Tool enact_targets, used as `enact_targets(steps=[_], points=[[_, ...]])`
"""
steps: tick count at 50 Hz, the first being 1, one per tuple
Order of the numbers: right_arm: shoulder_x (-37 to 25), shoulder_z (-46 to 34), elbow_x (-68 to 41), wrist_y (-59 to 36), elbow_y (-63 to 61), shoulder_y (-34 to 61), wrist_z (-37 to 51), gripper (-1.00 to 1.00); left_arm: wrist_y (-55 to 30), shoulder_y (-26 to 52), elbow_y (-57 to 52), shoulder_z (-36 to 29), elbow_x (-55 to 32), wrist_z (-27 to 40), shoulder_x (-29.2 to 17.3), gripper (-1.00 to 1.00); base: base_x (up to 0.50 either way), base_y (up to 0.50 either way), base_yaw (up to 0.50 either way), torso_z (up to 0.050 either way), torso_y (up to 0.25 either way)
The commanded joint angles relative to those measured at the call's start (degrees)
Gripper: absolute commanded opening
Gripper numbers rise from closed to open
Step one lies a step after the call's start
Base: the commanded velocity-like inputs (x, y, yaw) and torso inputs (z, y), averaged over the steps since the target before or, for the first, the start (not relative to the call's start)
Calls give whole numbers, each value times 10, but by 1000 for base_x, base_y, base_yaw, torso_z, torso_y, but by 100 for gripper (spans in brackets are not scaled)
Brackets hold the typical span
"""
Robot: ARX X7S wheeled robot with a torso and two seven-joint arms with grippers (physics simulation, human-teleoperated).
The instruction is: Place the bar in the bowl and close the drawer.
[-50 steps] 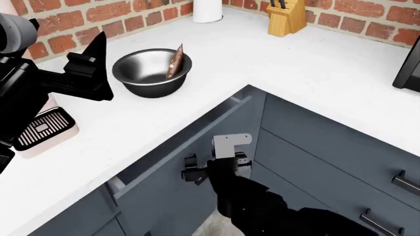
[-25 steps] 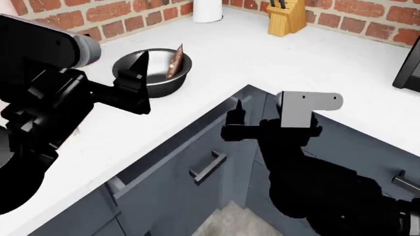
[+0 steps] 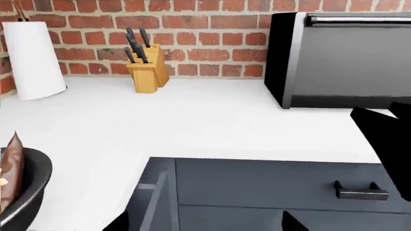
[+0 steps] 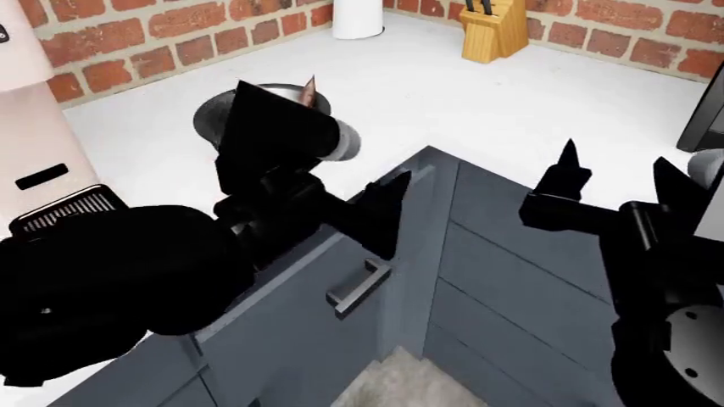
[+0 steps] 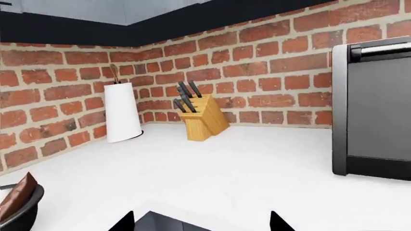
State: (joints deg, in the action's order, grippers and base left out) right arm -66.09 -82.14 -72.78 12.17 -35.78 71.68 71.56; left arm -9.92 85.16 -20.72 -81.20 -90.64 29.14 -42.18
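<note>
- Bar (image 4: 308,87) is standing tilted inside the bowl (image 4: 213,114), top end poking above the rim; the left arm is covering most of the bowl in the head view.
- Left wrist view is catching the bar (image 3: 11,171) leaning against the bowl's dark wall (image 3: 33,192).
- Bowl is sitting on the white surface (image 4: 498,102) near the inner corner.
- Drawer (image 4: 305,314) is hanging slightly open, a dark gap showing under the surface edge.
- Left gripper (image 4: 379,208) is hovering over the drawer's corner, fingers parted, holding nothing.
- Right gripper (image 4: 554,199) is hanging beside the cabinet fronts, empty; how far its fingers are spread, I cannot tell.
- Knife block (image 4: 493,30) is standing by the brick wall.
</note>
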Motion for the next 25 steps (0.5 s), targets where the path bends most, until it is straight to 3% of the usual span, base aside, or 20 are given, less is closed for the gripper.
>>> enact_targets(steps=[1,7,25], points=[[-52,23,19,27,-47,-20,3,100,29,-53,93,0,9,-111,105,100,0,0,0,0,0],[-56,21,24,43,-42,-33,1,100,15,-73,140,-18,-2,-156,133,100,0,0,0,0,0],[-58,20,30,60,-34,-51,0,100,6,-133,165,-66,25,-184,169,100,0,0,0,0,0]])
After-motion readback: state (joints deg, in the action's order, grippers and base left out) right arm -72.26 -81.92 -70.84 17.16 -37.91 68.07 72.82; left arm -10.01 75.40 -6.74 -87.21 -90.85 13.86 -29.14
